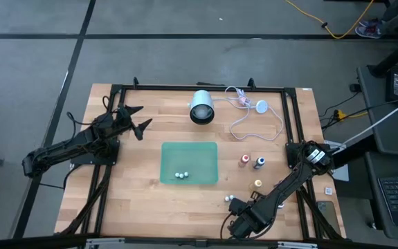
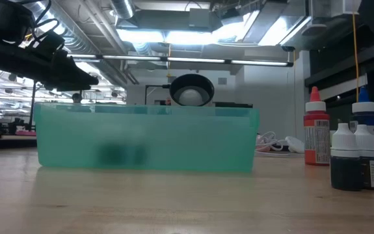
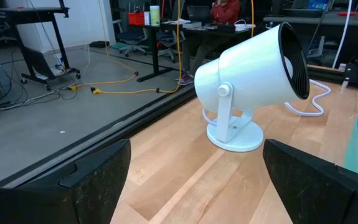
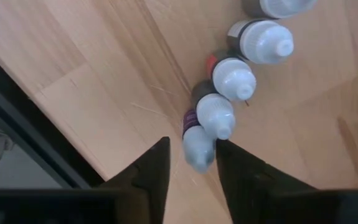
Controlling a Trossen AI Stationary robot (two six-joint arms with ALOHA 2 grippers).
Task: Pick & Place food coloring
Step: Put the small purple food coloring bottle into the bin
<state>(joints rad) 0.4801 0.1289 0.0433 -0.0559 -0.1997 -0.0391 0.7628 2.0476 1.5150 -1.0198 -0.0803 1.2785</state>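
Your right gripper's (image 4: 191,163) fingers (image 4: 147,171) stand narrowly apart around the white cap of the end bottle (image 4: 198,144) in a row of food coloring bottles (image 4: 241,78) standing on the counter (image 4: 91,68). Your left gripper (image 1: 135,119) hangs wide open near the white lamp (image 3: 253,81).

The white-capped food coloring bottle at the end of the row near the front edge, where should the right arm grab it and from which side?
Grip the end bottle across its body just below the white cap, coming straight down from above. It stands upright at the row's free end, with a neighbour close on one side only. The right end effector already straddles it, its fingers on the two clear sides.
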